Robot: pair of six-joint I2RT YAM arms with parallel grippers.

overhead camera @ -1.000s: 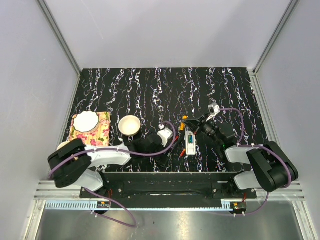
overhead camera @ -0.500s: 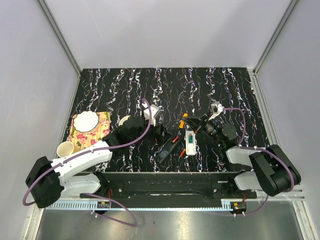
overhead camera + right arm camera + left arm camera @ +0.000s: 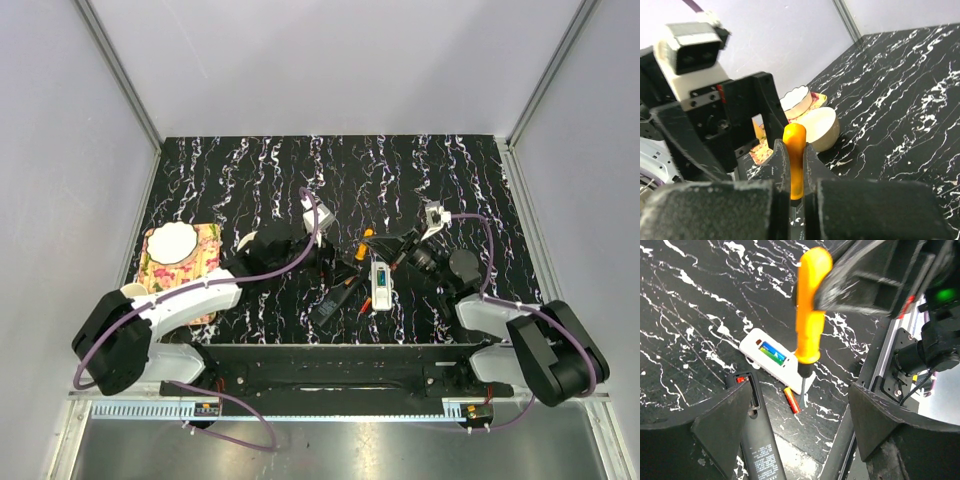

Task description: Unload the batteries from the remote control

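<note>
The white remote control (image 3: 765, 356) (image 3: 381, 284) lies slot-up on the black marbled table. In its slot sit the batteries (image 3: 772, 353), showing blue and green. My right gripper (image 3: 794, 150) (image 3: 402, 246) is shut on an orange-handled screwdriver (image 3: 795, 160) (image 3: 810, 305), held upright. The screwdriver's metal tip points down at the remote's near edge. My left gripper (image 3: 800, 390) (image 3: 330, 258) hovers just left of the remote, open, with nothing between its fingers (image 3: 722, 425).
A black remote (image 3: 757, 435) (image 3: 335, 300) with an open battery bay lies beside the white one. A loose red-and-yellow battery (image 3: 791, 400) lies between them. A cream bowl (image 3: 820, 127) and a scalloped white plate (image 3: 172, 242) on a flowered cloth (image 3: 203, 262) stand at the left.
My left arm has shifted over the table, still just left of the white remote. Its gripper stays open. The right gripper, still holding the screwdriver, barely moved.
</note>
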